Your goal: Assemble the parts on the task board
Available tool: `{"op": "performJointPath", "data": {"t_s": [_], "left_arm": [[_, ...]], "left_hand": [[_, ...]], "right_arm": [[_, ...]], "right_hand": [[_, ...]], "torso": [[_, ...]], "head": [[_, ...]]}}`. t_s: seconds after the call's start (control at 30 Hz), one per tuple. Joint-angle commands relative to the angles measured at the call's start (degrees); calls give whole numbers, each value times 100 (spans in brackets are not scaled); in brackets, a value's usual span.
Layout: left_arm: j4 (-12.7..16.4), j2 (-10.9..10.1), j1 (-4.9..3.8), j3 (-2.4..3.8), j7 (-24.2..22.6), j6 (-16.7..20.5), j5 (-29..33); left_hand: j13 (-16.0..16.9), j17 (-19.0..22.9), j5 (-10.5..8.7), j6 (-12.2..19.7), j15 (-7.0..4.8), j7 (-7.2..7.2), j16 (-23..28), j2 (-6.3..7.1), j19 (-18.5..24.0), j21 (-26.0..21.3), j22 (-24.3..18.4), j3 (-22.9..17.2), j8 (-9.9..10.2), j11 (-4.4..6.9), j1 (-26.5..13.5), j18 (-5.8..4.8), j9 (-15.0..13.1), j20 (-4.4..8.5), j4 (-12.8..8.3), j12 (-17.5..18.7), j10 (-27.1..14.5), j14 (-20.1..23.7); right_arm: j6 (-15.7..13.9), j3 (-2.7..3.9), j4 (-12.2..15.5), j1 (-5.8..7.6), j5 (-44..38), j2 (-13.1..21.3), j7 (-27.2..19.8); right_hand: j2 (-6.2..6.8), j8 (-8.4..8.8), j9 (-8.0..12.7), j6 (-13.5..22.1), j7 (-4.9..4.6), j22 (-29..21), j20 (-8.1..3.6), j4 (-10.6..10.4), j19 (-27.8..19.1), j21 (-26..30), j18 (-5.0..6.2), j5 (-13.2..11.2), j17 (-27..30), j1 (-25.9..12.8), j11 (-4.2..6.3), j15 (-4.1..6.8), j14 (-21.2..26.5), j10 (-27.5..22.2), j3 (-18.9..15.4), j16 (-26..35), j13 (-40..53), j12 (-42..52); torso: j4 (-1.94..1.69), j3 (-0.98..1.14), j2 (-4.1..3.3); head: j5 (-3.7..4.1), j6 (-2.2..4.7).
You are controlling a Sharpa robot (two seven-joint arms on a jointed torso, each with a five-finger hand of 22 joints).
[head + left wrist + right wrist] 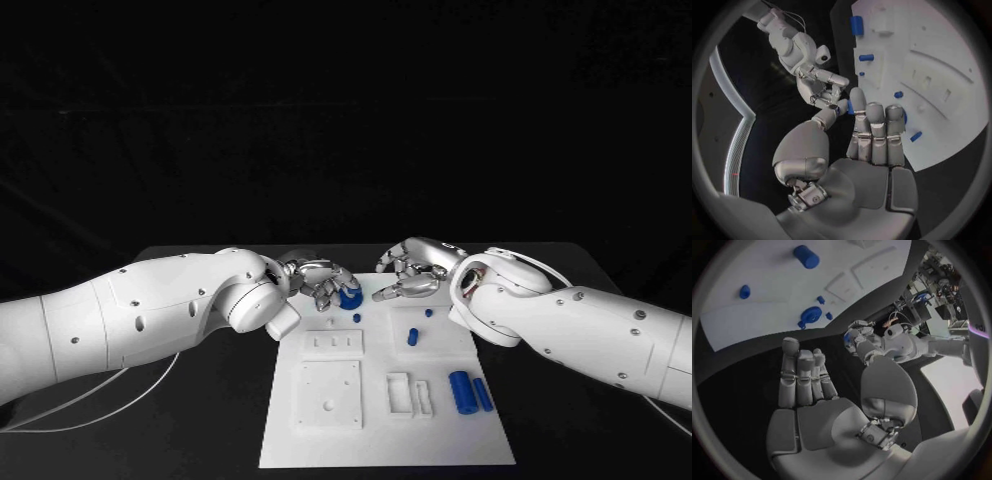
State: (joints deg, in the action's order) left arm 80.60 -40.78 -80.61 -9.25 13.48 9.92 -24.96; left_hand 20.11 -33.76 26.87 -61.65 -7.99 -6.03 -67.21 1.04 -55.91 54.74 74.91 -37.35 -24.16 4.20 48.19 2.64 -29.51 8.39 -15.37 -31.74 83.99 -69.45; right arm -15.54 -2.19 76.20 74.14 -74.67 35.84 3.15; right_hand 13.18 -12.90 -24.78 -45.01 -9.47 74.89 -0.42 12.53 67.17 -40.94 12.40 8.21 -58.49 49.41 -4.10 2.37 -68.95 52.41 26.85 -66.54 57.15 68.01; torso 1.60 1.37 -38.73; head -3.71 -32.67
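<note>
The table [173, 420] is black, and the white board [382, 440] lies in its middle; everything below is placed from that board.

The left hand [320, 280] sits over the board's far left corner. A round blue part [349, 296] lies right at its fingertips; the left wrist view shows blue peeping out behind the straightened fingers [876, 132], but whether they pinch it or merely touch it I cannot tell.

The right hand [411, 272] hangs over the board's far edge, just beside the left hand. Its fingers [803, 377] are straight and close together, and its palm is bare, so it holds nothing.

On the board's right side, toward the near end, lie two blue cylinders [463, 391] side by side. A shorter blue peg [413, 337] stands near the middle, with a tiny blue stud [428, 313] just beyond it toward the right hand. Recessed slots take up the board's left half.

The parts look like small, stiff plastic: light, smooth and likely to slip or roll. A fingertip pinch across the sides of a cylinder should suit best. The peg and stud lie nearest the right hand; the cylinders are well apart from both hands.
</note>
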Motion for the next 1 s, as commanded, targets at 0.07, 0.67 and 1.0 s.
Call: {"op": "performJointPath", "data": {"t_s": [0.07,0.67,1.0], "left_arm": [[-34,-7,-6,-2,374,-28,-526],[-287,172,-12,-209,1146,-968,-1814],[-312,305,-12,-298,1288,-1309,-2143]], "left_hand": [[89,-7,-2,-712,-224,540,-102,-43,-84,94,-17,-6,-49,68,-15,37,-1019,621,-29,-146,-8,-148],[581,-42,143,-852,-455,674,-771,-53,-199,649,-42,-31,-21,254,-3,113,-1776,766,28,-1147,-114,-339],[703,-30,154,-960,-529,738,-1075,-196,-204,888,-73,-30,5,324,-143,178,-2093,766,42,-1556,-166,-374]], "right_arm": [[-738,40,-205,31,1657,167,-783],[-757,251,-1565,467,2432,64,-1031],[-632,269,-1800,507,2591,-93,-1087]], "right_hand": [[-27,-44,-49,75,-94,-40,38,-185,-154,130,259,180,74,-131,20,8,139,-102,32,126,-84,-61],[-501,-152,-134,35,-108,-202,378,238,-740,722,232,1351,725,-239,0,-25,484,-332,-443,929,-914,-553],[-480,-198,-152,138,-256,-747,792,269,-1799,1797,74,1697,1705,-476,-200,-379,1060,-667,-373,2562,-2258,-1752]], "torso": [[12,-1,11],[8,57,63],[2,72,64]], "head": [[-35,-30],[-110,-242],[-126,-359]]}}
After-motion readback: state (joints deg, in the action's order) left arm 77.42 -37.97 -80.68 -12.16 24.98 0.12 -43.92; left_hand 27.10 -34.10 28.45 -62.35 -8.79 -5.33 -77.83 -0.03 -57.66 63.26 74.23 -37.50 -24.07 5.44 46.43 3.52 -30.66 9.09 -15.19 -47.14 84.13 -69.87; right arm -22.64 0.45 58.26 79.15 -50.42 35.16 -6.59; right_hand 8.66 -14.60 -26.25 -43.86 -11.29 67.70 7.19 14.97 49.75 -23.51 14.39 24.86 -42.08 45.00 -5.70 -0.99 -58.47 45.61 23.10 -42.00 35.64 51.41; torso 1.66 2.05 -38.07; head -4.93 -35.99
